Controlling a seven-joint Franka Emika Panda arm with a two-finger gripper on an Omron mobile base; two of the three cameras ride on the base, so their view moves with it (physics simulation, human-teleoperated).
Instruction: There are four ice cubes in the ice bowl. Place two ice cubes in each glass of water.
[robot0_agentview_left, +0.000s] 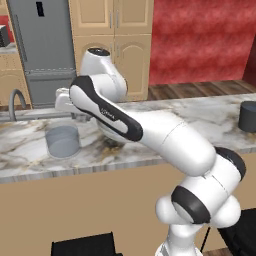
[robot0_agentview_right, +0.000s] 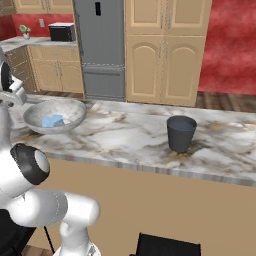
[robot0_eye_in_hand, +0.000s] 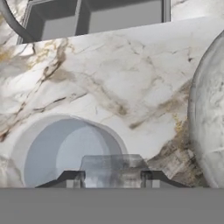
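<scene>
In the hand view my gripper (robot0_eye_in_hand: 112, 178) is shut on a pale translucent ice cube (robot0_eye_in_hand: 113, 164), which sits between the two finger tips. It hovers over the near rim of the translucent grey-blue glass of water (robot0_eye_in_hand: 65, 153), seen from above. That glass (robot0_agentview_left: 62, 141) stands left of my arm on the counter. The speckled grey ice bowl (robot0_agentview_right: 75, 111) holds pale blue ice cubes (robot0_agentview_right: 52, 121); its rim (robot0_eye_in_hand: 205, 118) lies to the right of the gripper. The dark charcoal glass (robot0_agentview_right: 180, 133) stands far to the right (robot0_agentview_left: 247, 116).
A marble counter (robot0_agentview_right: 125, 135) carries everything. A steel sink (robot0_eye_in_hand: 100, 17) with a curved faucet (robot0_agentview_left: 17, 100) lies beyond the grey-blue glass. My own arm (robot0_agentview_left: 150, 130) hides the bowl in the left base view. Fridge and cabinets stand behind.
</scene>
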